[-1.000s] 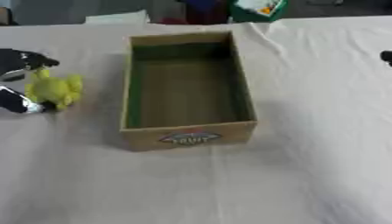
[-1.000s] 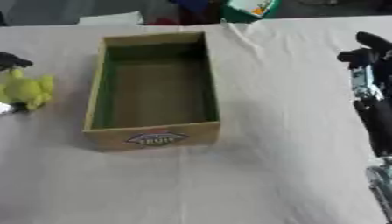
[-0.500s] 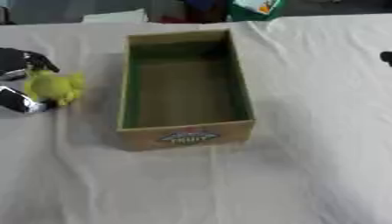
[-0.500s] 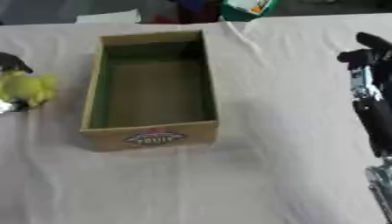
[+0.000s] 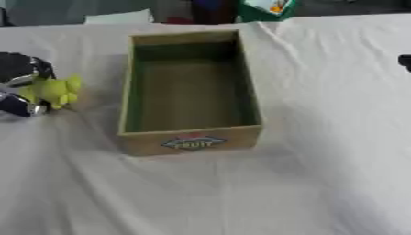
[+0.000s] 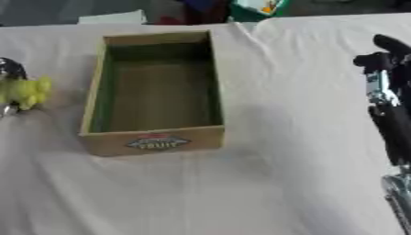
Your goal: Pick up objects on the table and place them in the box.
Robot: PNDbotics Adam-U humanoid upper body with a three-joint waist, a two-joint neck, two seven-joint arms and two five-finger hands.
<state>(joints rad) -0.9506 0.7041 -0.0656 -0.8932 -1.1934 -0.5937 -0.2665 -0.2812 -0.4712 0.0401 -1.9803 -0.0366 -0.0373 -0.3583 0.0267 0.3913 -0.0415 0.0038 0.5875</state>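
The cardboard box [image 5: 190, 92] on the bench [image 5: 241, 193] looks empty, so the job has barely begun: at 9 o'clock the left hand [image 5: 20, 87] curls around a yellow-green toy [image 5: 54, 90], not yet in the box.

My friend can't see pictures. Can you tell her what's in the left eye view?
The robot's left hand holds a yellow-green toy left of an empty cardboard box on a white tablecloth.
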